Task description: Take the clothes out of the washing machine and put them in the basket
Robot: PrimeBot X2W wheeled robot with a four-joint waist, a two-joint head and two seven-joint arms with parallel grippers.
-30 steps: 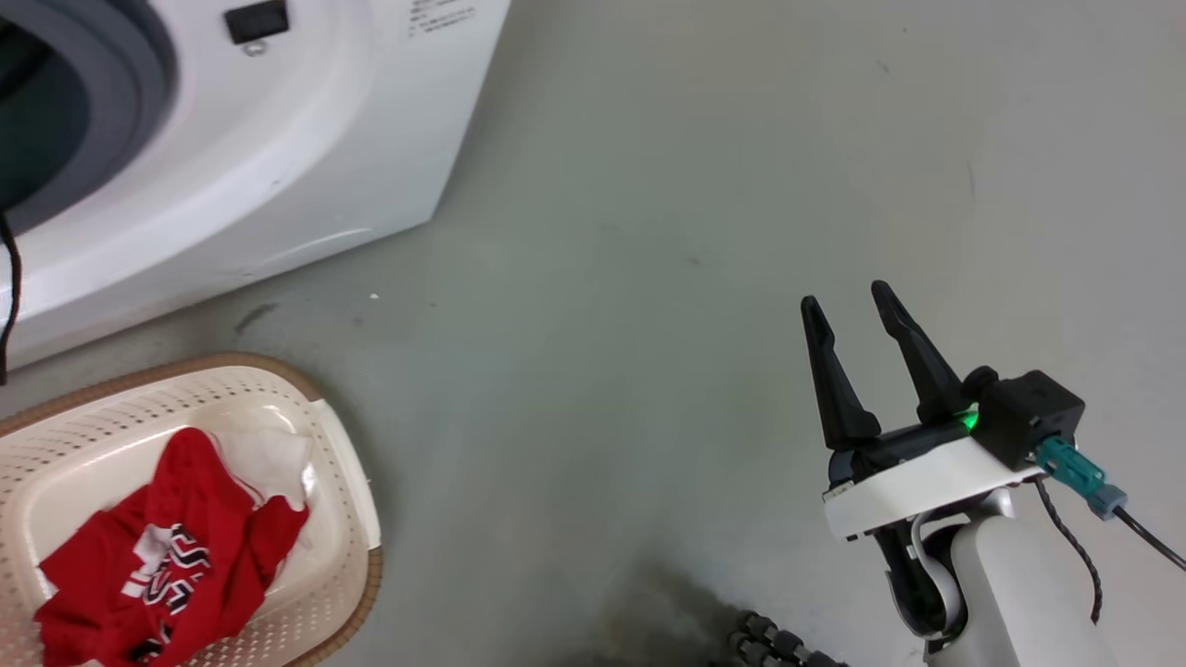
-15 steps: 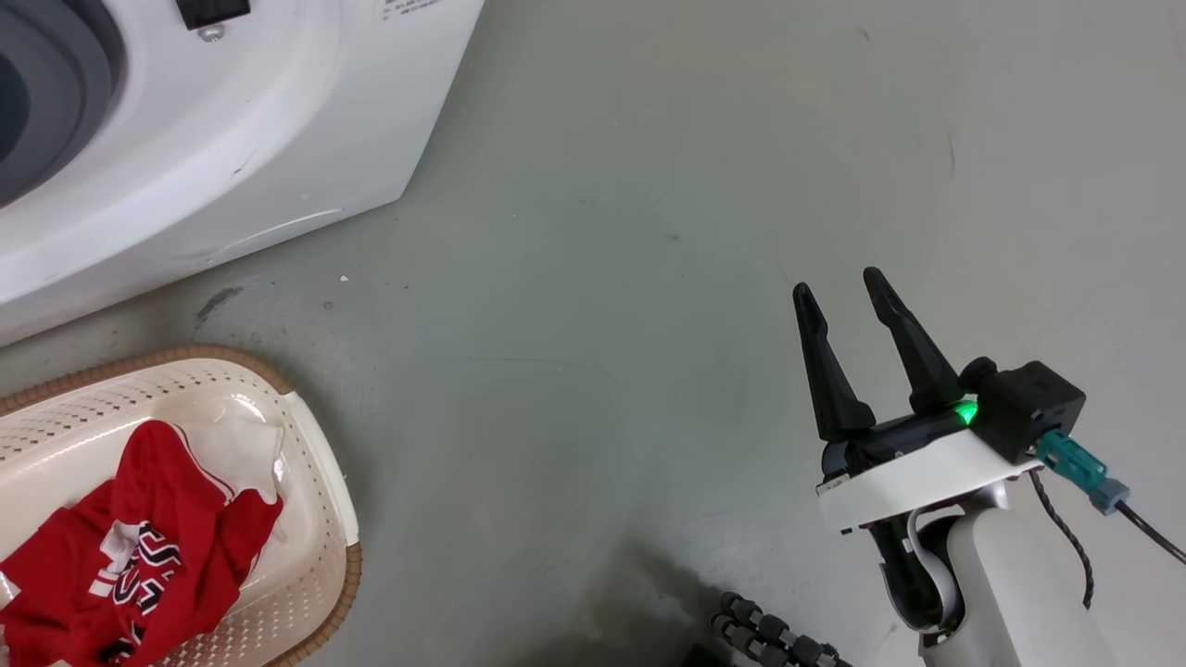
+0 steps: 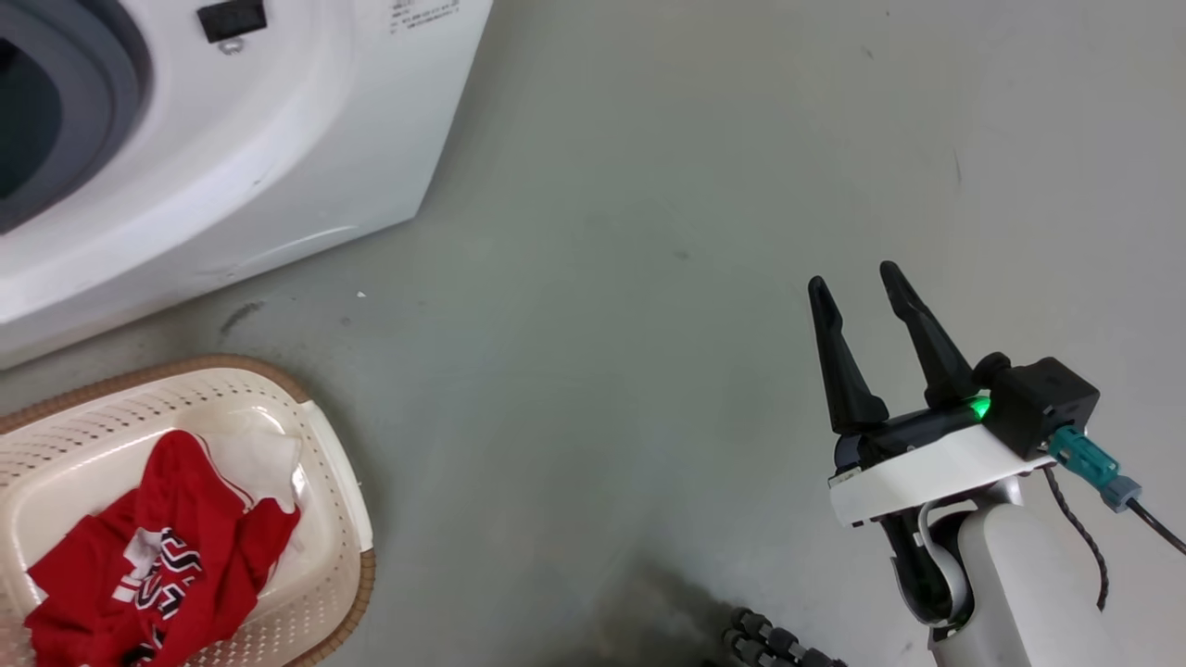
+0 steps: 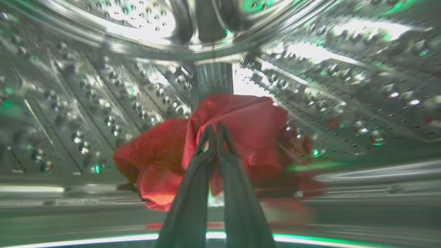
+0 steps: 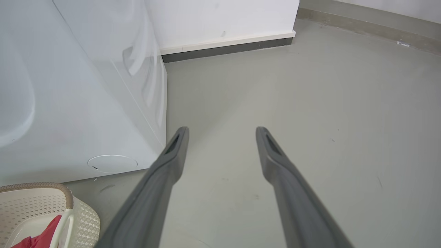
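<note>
Loosely crumpled red jersey (image 4: 255, 120) bunches inside perforated drum (image 4: 103, 103).

The basket (image 3: 338, 463) on the floor (image 3: 649, 232) before the washing machine (image 3: 278, 139) holds 1 jersey (image 3: 185, 519); a second jersey (image 4: 251, 131) is inside the drum (image 4: 103, 103).

the right gripper (image 3: 851, 276) has two long black fingers (image 3: 843, 371), wide at the bottom and thin at the tip. close up they look grey, and each has a small slot (image 5: 171, 144) near the tip. they sit on a black base (image 3: 903, 435) over a flat white plate (image 3: 927, 472). a green light (image 3: 977, 406) glows beside a black box (image 3: 1042, 403). a blue-green plug (image 3: 1084, 460) with a black cable (image 3: 1154, 528) sticks out of the box. the arm (image 3: 1019, 593) is pale and round. near it is a black bumpy hose (image 3: 778, 644). the left gripper (image 4: 214, 128) has the same dark, thin fingers.
</note>
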